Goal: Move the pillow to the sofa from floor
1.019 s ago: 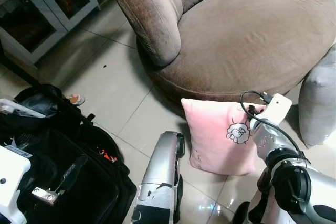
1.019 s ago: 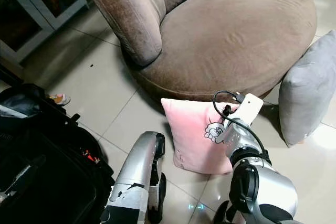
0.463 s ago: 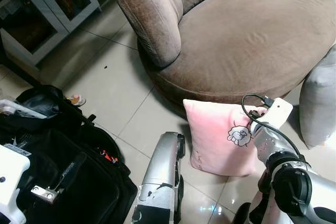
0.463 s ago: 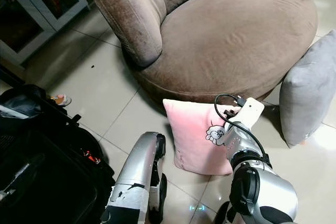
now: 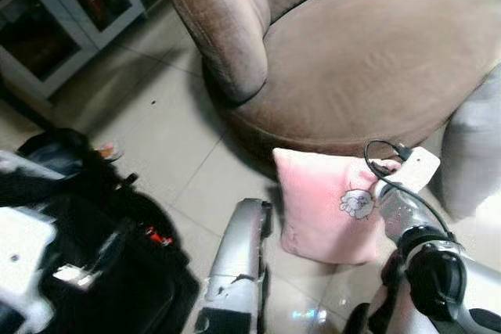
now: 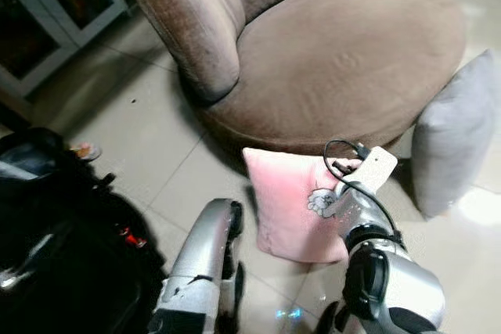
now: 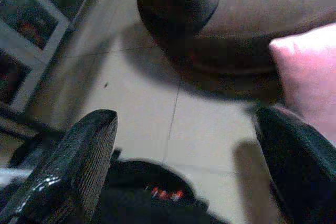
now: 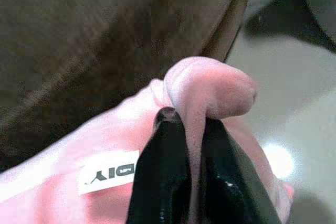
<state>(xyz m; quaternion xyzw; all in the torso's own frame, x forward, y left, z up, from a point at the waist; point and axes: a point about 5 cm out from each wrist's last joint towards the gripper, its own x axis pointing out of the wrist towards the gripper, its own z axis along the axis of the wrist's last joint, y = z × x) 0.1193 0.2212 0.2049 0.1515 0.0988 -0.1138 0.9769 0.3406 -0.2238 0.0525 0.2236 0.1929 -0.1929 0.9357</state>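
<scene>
Clamped on a thin corner fold of the pink pillow point(image 8: 205, 98), the right gripper point(image 8: 195, 145) could, judging by blurred views, lose it lifting toward the sofa point(image 5: 368, 52); the left gripper point(image 7: 184, 166) hangs with fingers apart.

Count: pillows, 2 — one pink pillow point(image 5: 325, 205), one grey pillow point(image 6: 450, 142). Sofa point(image 5: 368, 52): 1, brown. Black bag point(image 5: 86, 263) on the floor: 1. Cabinet point(image 5: 55, 13) with glass doors: 1. Robot arms: 2, each with one tool — left tool point(image 7: 184, 166), right tool point(image 8: 194, 177).
</scene>
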